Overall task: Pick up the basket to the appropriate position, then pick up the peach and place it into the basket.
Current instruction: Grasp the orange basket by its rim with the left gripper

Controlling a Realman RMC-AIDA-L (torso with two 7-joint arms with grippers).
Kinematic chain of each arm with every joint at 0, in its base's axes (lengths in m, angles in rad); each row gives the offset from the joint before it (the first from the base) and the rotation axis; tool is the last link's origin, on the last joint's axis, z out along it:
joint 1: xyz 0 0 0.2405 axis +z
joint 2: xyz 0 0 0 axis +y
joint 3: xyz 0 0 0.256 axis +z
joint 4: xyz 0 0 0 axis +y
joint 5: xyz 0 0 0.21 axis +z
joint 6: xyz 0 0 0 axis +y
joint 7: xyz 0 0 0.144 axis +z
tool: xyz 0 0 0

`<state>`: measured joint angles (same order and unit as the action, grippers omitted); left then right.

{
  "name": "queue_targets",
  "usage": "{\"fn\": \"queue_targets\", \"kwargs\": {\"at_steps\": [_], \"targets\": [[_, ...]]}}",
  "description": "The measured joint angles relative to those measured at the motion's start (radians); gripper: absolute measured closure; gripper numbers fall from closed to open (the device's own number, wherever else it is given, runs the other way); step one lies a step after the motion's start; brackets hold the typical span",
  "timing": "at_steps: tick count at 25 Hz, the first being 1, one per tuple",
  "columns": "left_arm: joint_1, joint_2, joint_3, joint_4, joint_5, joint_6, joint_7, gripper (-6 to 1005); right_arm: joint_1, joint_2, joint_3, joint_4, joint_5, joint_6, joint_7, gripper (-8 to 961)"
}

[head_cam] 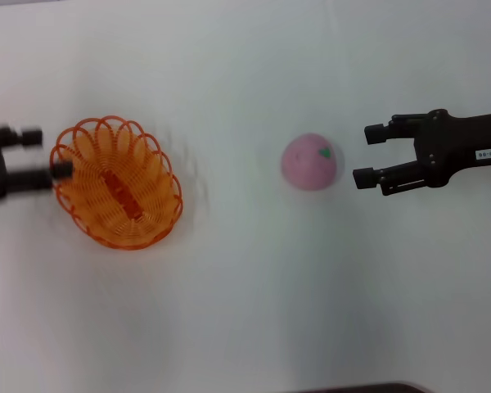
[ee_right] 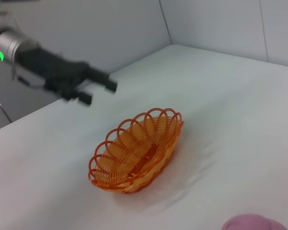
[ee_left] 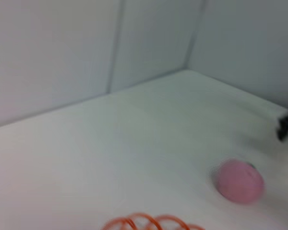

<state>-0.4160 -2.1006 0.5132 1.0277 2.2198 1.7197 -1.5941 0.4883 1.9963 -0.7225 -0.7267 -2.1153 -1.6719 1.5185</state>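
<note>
The orange wire basket rests on the white table, left of centre, empty. My left gripper is open just left of the basket's rim, with its lower finger in line with the rim. The right wrist view shows this gripper apart from the basket, holding nothing. The pink peach with a green leaf mark sits right of centre. My right gripper is open and empty just right of the peach, a short gap away. The left wrist view shows the peach and a bit of basket rim.
The white table spreads around both things. Pale walls stand behind it, with a corner showing in the left wrist view. A dark edge shows at the front of the table.
</note>
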Motion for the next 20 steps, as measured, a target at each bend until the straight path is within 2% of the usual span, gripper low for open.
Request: {"fn": "queue_targets", "kwargs": {"at_steps": [3, 7, 11, 16, 20], "targets": [[-0.050, 0.005, 0.023, 0.084, 0.018, -0.009, -0.157, 207, 0.004, 0.004, 0.000, 0.000, 0.000, 0.000, 0.000, 8], [-0.135, 0.033, 0.089, 0.168, 0.092, -0.013, -0.345, 208, 0.009, 0.009, 0.007, 0.000, 0.002, 0.009, -0.001, 9], [-0.203, 0.051, 0.175, 0.221, 0.196, -0.021, -0.490, 207, 0.010, 0.018, 0.022, -0.001, 0.008, 0.026, -0.008, 9], [-0.298, 0.053, 0.268, 0.257, 0.366, -0.034, -0.617, 207, 0.009, 0.029, 0.026, -0.001, 0.008, 0.028, -0.034, 9], [-0.376, 0.054, 0.350, 0.215, 0.497, -0.043, -0.649, 211, 0.009, 0.030, 0.026, -0.001, 0.007, 0.028, -0.038, 10]]}}
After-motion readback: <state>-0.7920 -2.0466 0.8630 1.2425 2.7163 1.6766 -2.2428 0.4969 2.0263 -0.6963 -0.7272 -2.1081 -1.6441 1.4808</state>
